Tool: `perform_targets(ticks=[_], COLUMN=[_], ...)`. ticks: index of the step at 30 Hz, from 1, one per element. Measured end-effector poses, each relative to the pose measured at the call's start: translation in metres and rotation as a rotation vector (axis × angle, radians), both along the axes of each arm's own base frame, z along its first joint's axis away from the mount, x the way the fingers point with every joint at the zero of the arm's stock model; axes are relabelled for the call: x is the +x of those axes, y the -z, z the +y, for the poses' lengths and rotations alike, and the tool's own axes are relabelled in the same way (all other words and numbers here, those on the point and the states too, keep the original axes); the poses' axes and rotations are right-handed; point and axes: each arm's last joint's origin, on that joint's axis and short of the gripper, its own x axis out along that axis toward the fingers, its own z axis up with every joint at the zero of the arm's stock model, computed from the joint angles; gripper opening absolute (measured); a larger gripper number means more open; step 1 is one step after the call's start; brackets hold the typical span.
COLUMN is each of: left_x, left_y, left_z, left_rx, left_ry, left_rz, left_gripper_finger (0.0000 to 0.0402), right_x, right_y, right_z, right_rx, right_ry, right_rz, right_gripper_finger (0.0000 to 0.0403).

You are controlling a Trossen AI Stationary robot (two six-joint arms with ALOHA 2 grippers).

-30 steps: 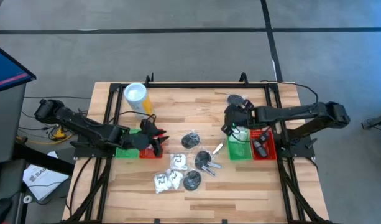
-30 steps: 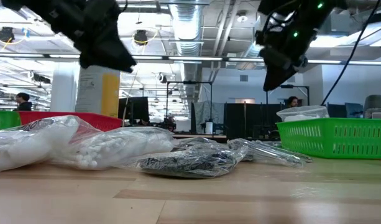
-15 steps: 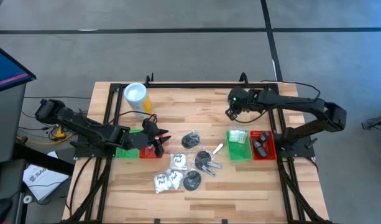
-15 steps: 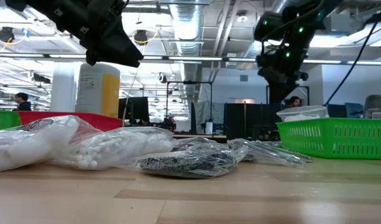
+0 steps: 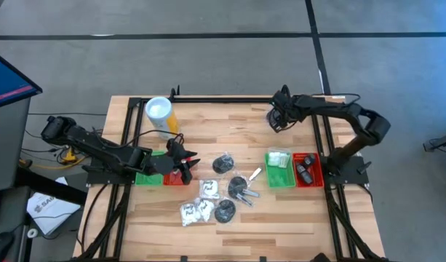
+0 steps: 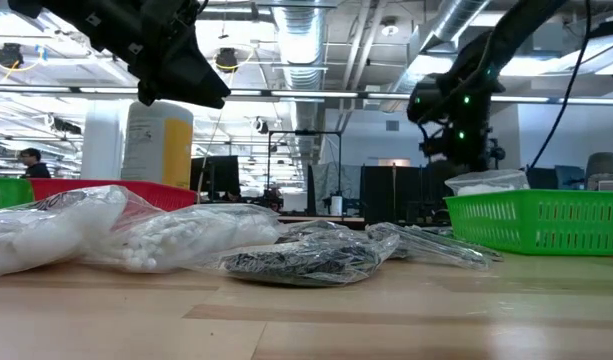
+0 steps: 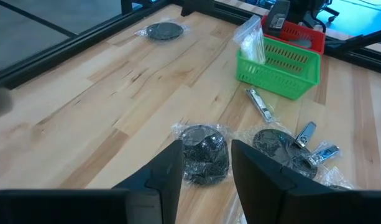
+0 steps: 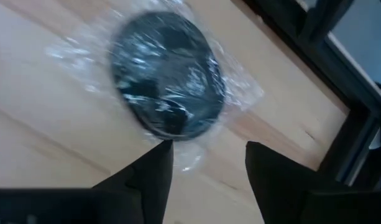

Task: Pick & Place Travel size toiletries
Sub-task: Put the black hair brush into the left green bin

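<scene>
Fingers of your right gripper [image 8: 206, 163] stood parted, empty, just short of the plastic-wrapped black disc [image 8: 168, 74]. You needed to straddle it squarely; film looked slippery. Left gripper [image 7: 204, 165] waited, parted.

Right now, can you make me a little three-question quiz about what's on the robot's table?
1. True or false: the right gripper is holding a tube.
2. Which tray has a white packet in it? A) the green tray on the right B) the red tray beside it
3. Fill in: the wrapped black disc in front of the right gripper lies on the bare ____.

Key:
1. False. Its fingers are open and empty, hovering by the wrapped disc at the table's far right corner.
2. A. The white packet sits in the green tray; the red tray holds dark items.
3. Table.
</scene>
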Motion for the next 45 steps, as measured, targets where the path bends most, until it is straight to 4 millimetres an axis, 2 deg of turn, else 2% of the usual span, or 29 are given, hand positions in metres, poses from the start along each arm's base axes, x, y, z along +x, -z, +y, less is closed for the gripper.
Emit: perform_targets(ticks=[8, 15, 24, 33, 45], left_x=[0.000, 0.000, 0.000, 0.000, 0.001], left_y=[0.000, 0.000, -0.001, -0.001, -0.001], left_z=[0.000, 0.000, 0.000, 0.000, 0.000], left_rx=[0.000, -0.001, -0.001, -0.002, -0.003], left_ry=[-0.001, -0.001, -0.001, -0.001, -0.001], left_rz=[-0.001, -0.004, -0.008, -0.009, -0.011], left_gripper_finger=[0.0127, 0.0127, 0.0127, 0.0127, 0.0127], right_x=[-0.012, -0.015, -0.018, -0.018, -0.009], right_y=[0.017, 0.032, 0.028, 0.029, 0.048], right_z=[-0.021, -0.038, -0.053, -0.050, -0.040], right_rx=[0.037, 0.073, 0.085, 0.111, 0.231], right_ry=[0.050, 0.061, 0.078, 0.130, 0.115], right_rz=[0.049, 0.007, -0.142, -0.163, -0.144], right_gripper_finger=[0.0211, 0.0211, 0.0203, 0.0189, 0.0186])
